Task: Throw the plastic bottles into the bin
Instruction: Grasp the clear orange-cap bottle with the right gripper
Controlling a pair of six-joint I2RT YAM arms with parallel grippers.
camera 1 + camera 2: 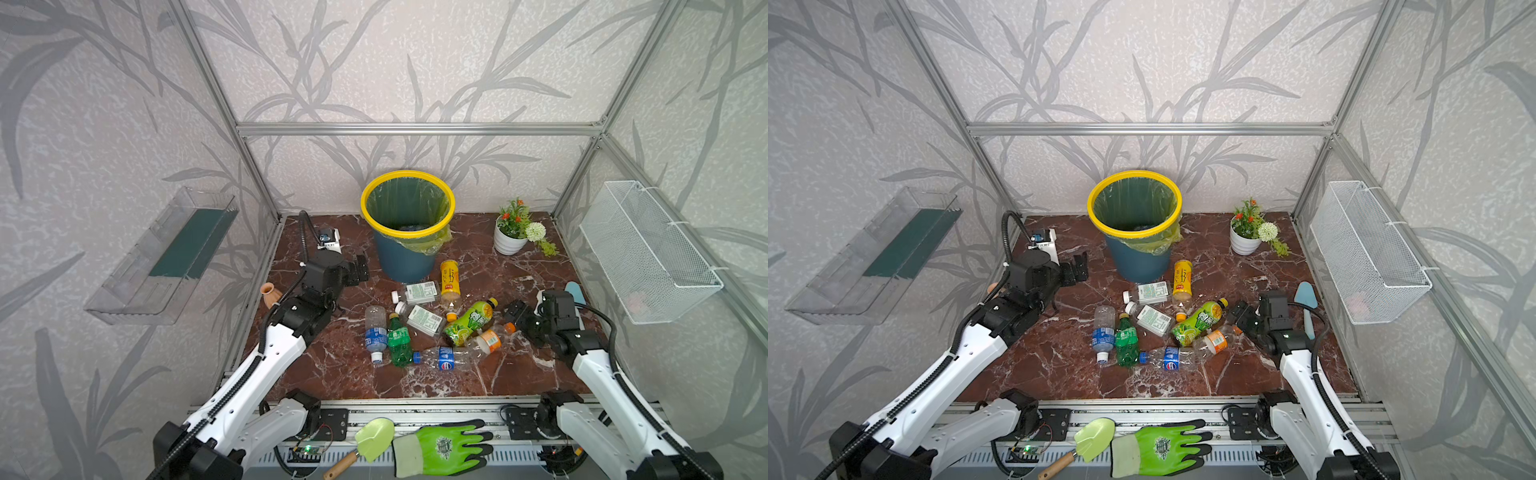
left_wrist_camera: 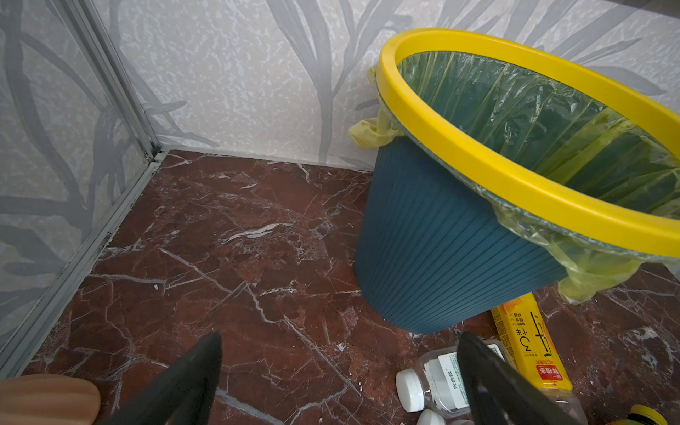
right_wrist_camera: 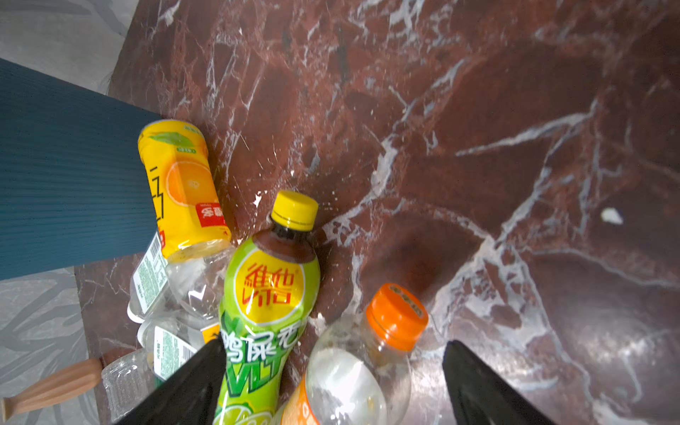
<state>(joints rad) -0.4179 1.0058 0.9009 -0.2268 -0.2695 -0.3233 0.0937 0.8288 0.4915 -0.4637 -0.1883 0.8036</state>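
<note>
We see a red marble tabletop (image 1: 332, 374) w/ bin (image 1: 400, 262) at back centre. Bottles (image 1: 424, 318) lie scattered in front, flower pot (image 1: 509, 244) back-right.

Robot test booth: aluminium frame (image 1: 415, 129), wallpapered panels (image 1: 415, 62), marble-look tabletop (image 1: 332, 365).

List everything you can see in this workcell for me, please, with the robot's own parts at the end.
plastic bottles: eight visible; clear, green, yellow, lime and orange-labelled; lying clustered on the tabletop in front of the bin
bin: one; dark blue, yellow rim, green liner; back centre
terracotta vase: one; orange-brown; left edge, beside the left arm
potted plant: one; white pot; back right
wire basket: one; white; right wall
clear tray: one; transparent, dark green insert; left wall
trowel: one; light green, wooden handle; front rail
glove: one; green and black; beside the trowel
garden tool: one; light blue; behind the right arm
left hand: open, empty; left of the bin
right hand: open; at the cluster's right end
</note>
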